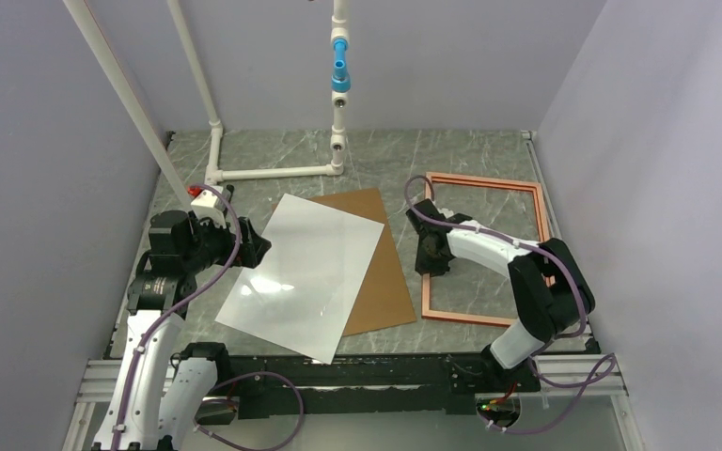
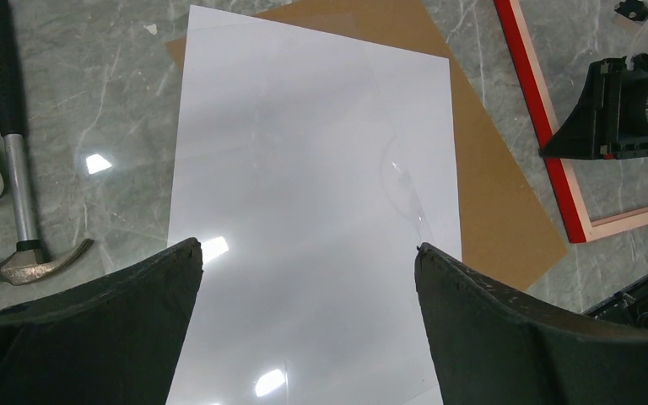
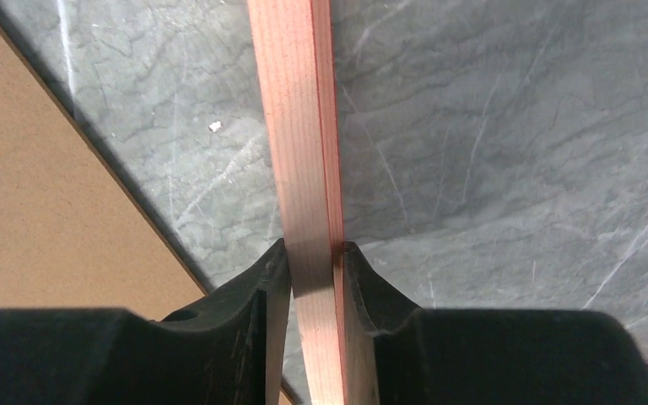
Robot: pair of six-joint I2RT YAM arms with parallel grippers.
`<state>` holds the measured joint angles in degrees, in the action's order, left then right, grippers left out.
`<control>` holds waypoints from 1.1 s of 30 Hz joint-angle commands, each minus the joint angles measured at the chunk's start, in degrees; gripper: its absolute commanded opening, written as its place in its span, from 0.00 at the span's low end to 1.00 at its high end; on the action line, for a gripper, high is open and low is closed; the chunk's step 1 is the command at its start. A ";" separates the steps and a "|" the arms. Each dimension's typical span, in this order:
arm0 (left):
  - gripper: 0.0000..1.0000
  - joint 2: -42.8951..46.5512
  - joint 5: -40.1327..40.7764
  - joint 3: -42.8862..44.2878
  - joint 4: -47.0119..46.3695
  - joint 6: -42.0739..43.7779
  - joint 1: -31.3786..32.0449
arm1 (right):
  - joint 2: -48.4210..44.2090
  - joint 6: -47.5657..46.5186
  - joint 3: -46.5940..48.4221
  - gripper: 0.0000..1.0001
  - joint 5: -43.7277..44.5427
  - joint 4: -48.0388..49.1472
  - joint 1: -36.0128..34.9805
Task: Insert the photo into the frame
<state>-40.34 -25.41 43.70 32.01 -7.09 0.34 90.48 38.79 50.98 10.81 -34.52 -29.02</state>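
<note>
1. The step in hand looks like getting the frame (image 3: 295, 110) ready; the right gripper (image 3: 314, 250) is clamped on one thin side bar of it, wood-coloured face up.
2. The photo (image 1: 306, 272) lies white side up, at about 9 o'clock from the frame and apart from it; it rests on the brown board (image 1: 385, 282), which peeks out towards 3 o'clock.
3. The left gripper (image 2: 308, 247) sits at the photo's 9 o'clock edge, jaws wide apart, holding nothing.
4. Next, I think, the photo must be picked up by an edge and carried to 3 o'clock into the frame; it lies very flat, so getting a finger under it may be hard.
5. In the left wrist view a hammer (image 2: 18, 190) lies at 9 o'clock of the photo; a white pipe stand (image 1: 273, 173) is at 12 o'clock; the right arm lies across the frame and could block the way; the photo looks shiny, and I cannot tell if a clear sheet lies on it.
</note>
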 commanded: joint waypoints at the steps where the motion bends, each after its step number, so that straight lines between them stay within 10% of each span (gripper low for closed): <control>1: 0.99 -0.18 -0.08 0.24 -1.07 0.86 -0.16 | 2.14 -0.35 3.07 0.08 4.99 0.07 -1.80; 33: 0.99 -0.90 0.71 0.15 -0.99 0.85 -0.16 | 0.76 -5.73 -0.76 0.00 10.51 3.58 -8.77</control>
<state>-41.08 -25.12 43.59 32.03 -7.09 0.34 92.33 36.01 51.13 21.21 -32.86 -37.19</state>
